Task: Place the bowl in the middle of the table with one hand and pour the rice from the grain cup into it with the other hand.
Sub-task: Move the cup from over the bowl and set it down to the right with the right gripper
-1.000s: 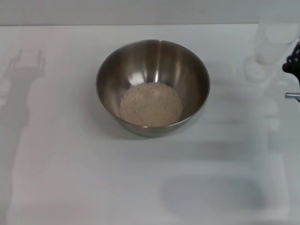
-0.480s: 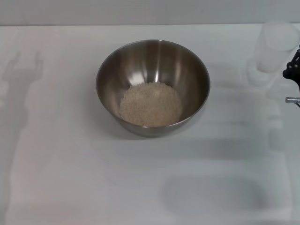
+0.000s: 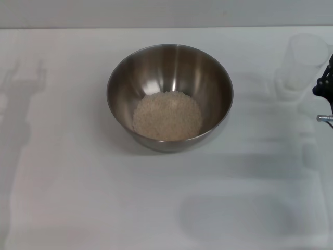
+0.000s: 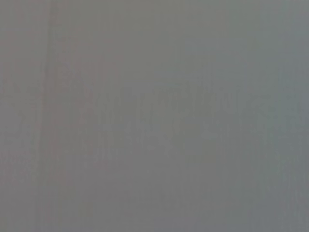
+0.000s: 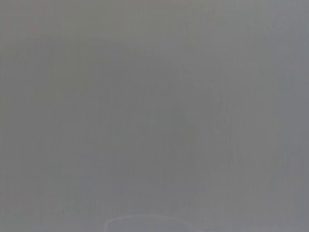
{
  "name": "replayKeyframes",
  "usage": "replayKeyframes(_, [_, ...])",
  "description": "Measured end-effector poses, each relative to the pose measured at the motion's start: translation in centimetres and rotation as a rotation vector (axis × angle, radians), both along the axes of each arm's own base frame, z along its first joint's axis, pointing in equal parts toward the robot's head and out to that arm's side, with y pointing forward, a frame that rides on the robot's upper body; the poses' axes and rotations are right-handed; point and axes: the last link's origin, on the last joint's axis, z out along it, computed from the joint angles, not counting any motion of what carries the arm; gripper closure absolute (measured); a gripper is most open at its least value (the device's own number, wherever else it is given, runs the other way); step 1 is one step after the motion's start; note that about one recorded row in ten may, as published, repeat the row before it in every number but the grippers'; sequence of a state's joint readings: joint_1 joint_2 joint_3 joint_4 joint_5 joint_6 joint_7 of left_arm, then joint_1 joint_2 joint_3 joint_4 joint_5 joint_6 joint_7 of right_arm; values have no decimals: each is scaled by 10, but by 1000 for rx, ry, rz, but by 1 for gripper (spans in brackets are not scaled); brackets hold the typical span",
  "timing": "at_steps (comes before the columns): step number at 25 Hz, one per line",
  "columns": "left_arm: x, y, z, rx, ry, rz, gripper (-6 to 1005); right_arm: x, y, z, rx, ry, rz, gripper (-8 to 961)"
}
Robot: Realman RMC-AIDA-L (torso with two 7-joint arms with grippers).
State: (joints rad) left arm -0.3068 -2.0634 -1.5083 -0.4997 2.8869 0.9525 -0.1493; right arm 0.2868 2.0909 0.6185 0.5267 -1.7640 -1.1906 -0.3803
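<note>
The bowl stands mid-table holding the rice in 1 heap at its bottom. The grain cup, upright and apparently empty, hangs in the air near the right edge, held by the right gripper, mostly cut off. Both wrist views show only grey; the left gripper is unseen.

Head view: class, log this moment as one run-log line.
bowl: mid-table | rice: in bowl | grain cup: upright, far right | right claw: holding cup | left claw: unseen
</note>
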Motion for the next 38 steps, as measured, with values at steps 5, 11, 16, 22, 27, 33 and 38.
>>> replayKeyframes(5, [1,0,-2,-7,5,-3,472,4,-2,-5,-32,10,-19,947])
replayKeyframes(11, [-1,-1,-2,-10,6,2,472,3,-4,-9,-55,5,-8,947])
replayKeyframes(16, [-1,-1,-3,-11,4,4,472,5,-5,-10,-70,-9,-6,947])
replayKeyframes(22, [-1,-2,-3,-11,2,2,472,12,-7,-9,-72,27,-21,948])
replayKeyframes(27, [-1,-2,-3,-11,3,1,472,15,-8,-8,-72,38,-25,942])
replayKeyframes(33, [2,0,-2,-7,4,-9,472,20,-8,-6,-72,35,-34,929])
replayKeyframes(38, [3,0,-2,-5,4,-13,472,22,-8,-5,-73,36,-37,918])
